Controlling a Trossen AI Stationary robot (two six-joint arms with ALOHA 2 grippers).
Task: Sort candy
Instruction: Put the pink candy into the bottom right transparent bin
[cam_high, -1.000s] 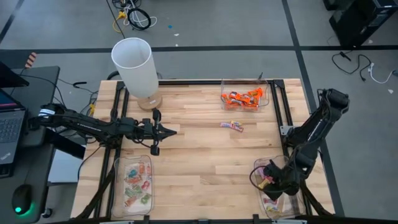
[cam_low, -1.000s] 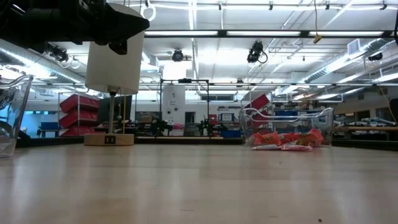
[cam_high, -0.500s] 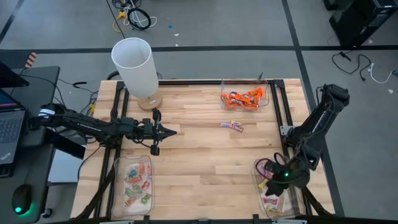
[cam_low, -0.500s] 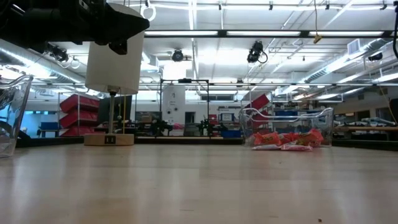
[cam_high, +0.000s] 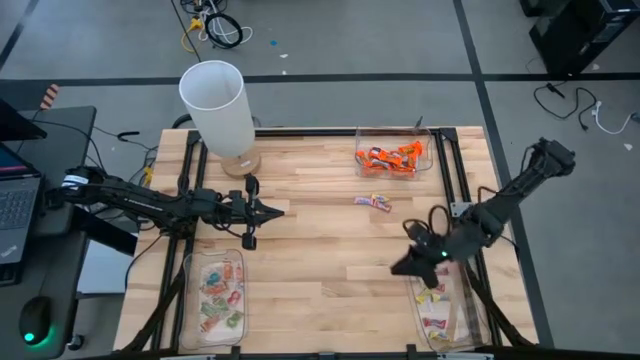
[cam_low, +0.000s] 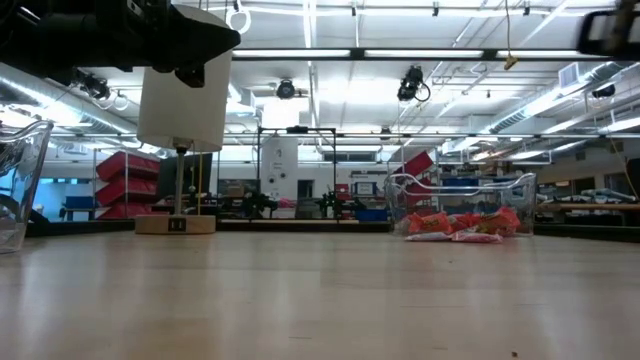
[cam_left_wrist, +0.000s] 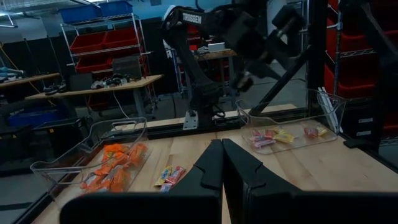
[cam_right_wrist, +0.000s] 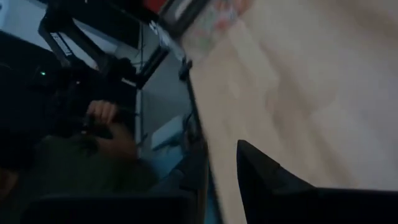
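The wooden table (cam_high: 330, 250) has a wide bare middle. Clear plastic trays sit near its edges: orange candy (cam_high: 390, 157) at one o'clock, pale green-and-pink sweets (cam_high: 220, 295) at seven, yellow-and-pink ones (cam_high: 433, 305) at five. Three loose wrapped pieces (cam_high: 372, 202) lie just below the orange tray. The left gripper (cam_high: 275, 210) (fingers pressed together) hovers at nine o'clock. The right gripper (cam_high: 402, 266) hangs beside the five o'clock tray; whether it pinches anything, I cannot tell.
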